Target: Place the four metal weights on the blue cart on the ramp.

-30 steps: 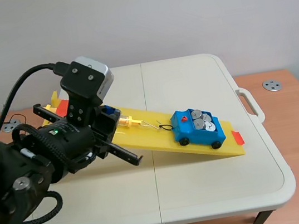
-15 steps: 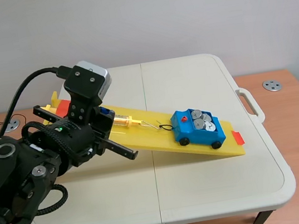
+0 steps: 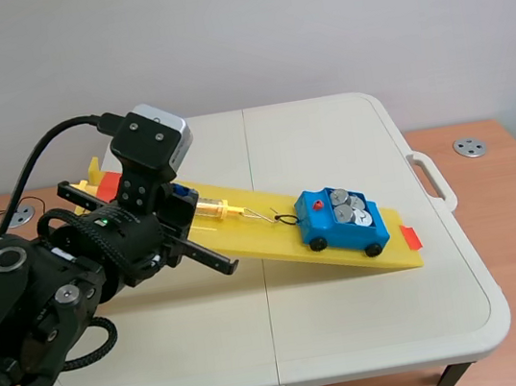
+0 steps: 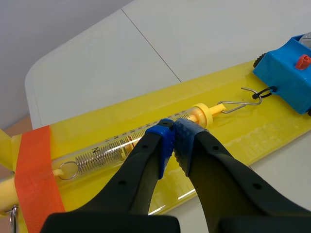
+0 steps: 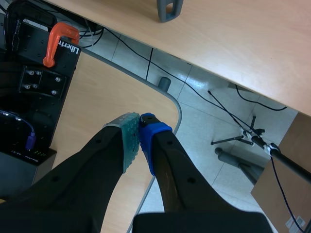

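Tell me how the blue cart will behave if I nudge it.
Likely to roll downhill: the blue cart sits on wheels on the sloped yellow ramp. Probably heavy for its size, with metal weights aboard. The wire hook at its loop may restrain it.

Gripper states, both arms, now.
Left gripper: shut, holding nothing, tips at the spring scale.
Right gripper: shut, holding nothing.

A robotics lab: white folding counter, bare wall, an orange clamp (on a black rig), cables across tiled floor.
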Tool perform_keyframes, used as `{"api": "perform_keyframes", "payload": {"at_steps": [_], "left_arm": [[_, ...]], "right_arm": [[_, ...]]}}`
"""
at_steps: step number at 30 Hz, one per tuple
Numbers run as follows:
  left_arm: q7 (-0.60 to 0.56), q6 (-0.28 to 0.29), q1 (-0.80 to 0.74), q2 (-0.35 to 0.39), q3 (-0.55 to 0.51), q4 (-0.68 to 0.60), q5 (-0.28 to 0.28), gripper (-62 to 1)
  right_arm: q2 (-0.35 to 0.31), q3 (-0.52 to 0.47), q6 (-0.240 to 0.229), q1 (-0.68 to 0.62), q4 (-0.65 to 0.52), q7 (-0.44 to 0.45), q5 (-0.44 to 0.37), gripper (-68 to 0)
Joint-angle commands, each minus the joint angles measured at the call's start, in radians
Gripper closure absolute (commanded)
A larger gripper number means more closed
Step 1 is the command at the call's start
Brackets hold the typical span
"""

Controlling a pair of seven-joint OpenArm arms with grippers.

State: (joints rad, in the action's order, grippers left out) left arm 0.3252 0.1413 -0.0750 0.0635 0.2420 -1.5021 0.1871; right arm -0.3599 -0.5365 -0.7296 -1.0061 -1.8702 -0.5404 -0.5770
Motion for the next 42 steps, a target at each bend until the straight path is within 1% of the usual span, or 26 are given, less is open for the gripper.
{"api": "perform_keyframes", "payload": {"at_steps": [1, 4, 7, 12, 15, 18, 19, 22, 23, 25, 26, 28, 30, 31, 32, 33, 42], "left_arm": [[-0.117, -0.045, 0.025, -0.015, -0.019, -0.098, -0.024, -2.9], [-0.084, -0.043, 0.024, -0.010, -0.019, -0.108, -0.049, -2.9], [-0.040, -0.041, 0.005, 0.010, -0.019, -0.153, -0.073, -2.9], [0.039, -0.042, -0.087, 0.069, -0.019, -0.301, -0.098, -2.9], [0.075, -0.040, -0.170, 0.109, -0.019, -0.402, -0.098, -2.9], [0.099, -0.038, -0.265, 0.140, -0.019, -0.496, -0.098, -3.5], [0.112, -0.038, -0.298, 0.143, -0.019, -0.526, -0.098, -4.9], [0.146, -0.039, -0.399, 0.146, -0.019, -0.605, -0.098, -11.4], [0.147, -0.039, -0.433, 0.145, -0.019, -0.628, -0.098, -14.5], [0.147, -0.039, -0.496, 0.145, -0.019, -0.672, -0.108, -22.5], [0.146, -0.039, -0.524, 0.145, -0.019, -0.693, -0.117, -27.8], [0.145, -0.039, -0.571, 0.145, -0.019, -0.727, -0.124, -41.0], [0.142, -0.039, -0.605, 0.145, -0.019, -0.745, -0.124, -53.8], [0.137, -0.039, -0.613, 0.145, -0.019, -0.745, -0.124, -58.8], [0.137, -0.039, -0.624, 0.145, -0.019, -0.745, -0.124, -62.3], [0.137, -0.039, -0.629, 0.145, -0.019, -0.745, -0.124, -62.3], [0.135, -0.077, -0.661, 0.134, -0.019, -0.745, -0.124, -62.3]], "right_arm": [[-0.028, -0.049, -0.016, 0.010, -0.106, 0.077, -0.063, -0.6], [-0.028, -0.050, -0.016, 0.019, -0.106, 0.092, -0.059, -0.6], [-0.028, -0.050, -0.016, 0.049, -0.106, 0.102, -0.059, -0.6], [-0.029, -0.050, -0.016, 0.138, -0.106, 0.129, -0.060, -0.6], [-0.028, -0.050, -0.016, 0.200, -0.106, 0.146, -0.061, -0.9], [-0.028, -0.048, -0.016, 0.263, -0.106, 0.151, -0.068, -7.1], [-0.028, -0.045, -0.016, 0.283, -0.106, 0.151, -0.073, -8.6], [-0.028, -0.036, -0.016, 0.339, -0.106, 0.150, -0.109, -14.1], [-0.028, -0.031, -0.016, 0.355, -0.106, 0.151, -0.114, -17.6], [-0.028, -0.015, -0.016, 0.383, -0.106, 0.150, -0.116, -27.2], [-0.028, -0.006, -0.016, 0.396, -0.106, 0.151, -0.116, -32.3], [-0.028, 0.015, -0.016, 0.420, -0.106, 0.161, -0.124, -42.5], [-0.028, 0.037, -0.016, 0.439, -0.106, 0.185, -0.135, -54.1], [-0.028, 0.048, -0.016, 0.446, -0.106, 0.198, -0.135, -59.4], [-0.028, 0.061, -0.016, 0.454, -0.106, 0.208, -0.135, -63.8], [-0.028, 0.072, -0.016, 0.459, -0.106, 0.212, -0.135, -66.5], [-0.028, 0.146, -0.011, 0.472, -0.106, 0.225, -0.130, -66.1]]}}
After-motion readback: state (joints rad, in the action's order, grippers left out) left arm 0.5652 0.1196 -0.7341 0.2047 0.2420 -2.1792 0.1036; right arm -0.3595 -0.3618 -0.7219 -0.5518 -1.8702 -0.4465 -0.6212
